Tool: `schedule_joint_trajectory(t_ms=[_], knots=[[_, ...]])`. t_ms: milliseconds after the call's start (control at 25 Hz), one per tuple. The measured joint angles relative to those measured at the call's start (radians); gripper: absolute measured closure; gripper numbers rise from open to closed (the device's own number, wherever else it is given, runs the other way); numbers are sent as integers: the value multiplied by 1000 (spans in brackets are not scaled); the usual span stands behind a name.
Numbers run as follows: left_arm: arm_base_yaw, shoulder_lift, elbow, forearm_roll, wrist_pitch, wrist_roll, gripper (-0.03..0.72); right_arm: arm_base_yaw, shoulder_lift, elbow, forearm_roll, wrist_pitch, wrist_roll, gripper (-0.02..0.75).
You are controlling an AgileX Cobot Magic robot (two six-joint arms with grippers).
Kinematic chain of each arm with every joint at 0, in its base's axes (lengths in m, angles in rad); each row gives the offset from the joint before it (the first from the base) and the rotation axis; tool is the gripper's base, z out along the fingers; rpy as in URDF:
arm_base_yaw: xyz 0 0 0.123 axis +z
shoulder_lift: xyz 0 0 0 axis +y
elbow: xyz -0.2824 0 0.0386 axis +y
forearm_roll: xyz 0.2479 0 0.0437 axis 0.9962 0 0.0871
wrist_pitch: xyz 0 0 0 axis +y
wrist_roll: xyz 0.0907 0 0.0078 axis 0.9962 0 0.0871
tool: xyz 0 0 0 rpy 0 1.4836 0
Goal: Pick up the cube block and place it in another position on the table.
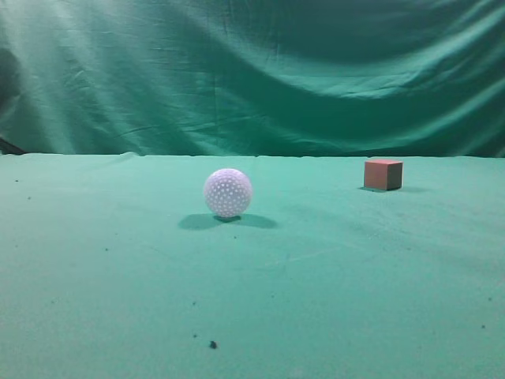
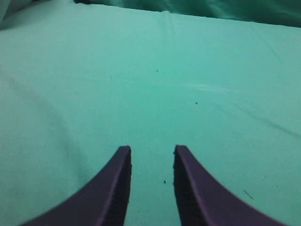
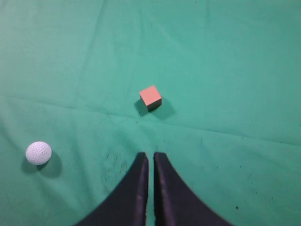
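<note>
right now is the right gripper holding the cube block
No, the cube block sits alone on the table, ahead of the right gripper, whose fingers are nearly closed on nothing.

I look over all my camera views and I can't find any words, numbers or signs to read on anything, so there is nothing to tell.
</note>
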Motion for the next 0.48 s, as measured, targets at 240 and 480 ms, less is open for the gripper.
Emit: schedule_joint_trajectory(t_ms=[240, 480], knots=[[0, 0, 0, 0, 0, 0, 426, 0, -259, 252, 10, -107, 6, 738], [0, 0, 0, 0, 0, 0, 426, 0, -441, 403, 64, -148, 8, 738]])
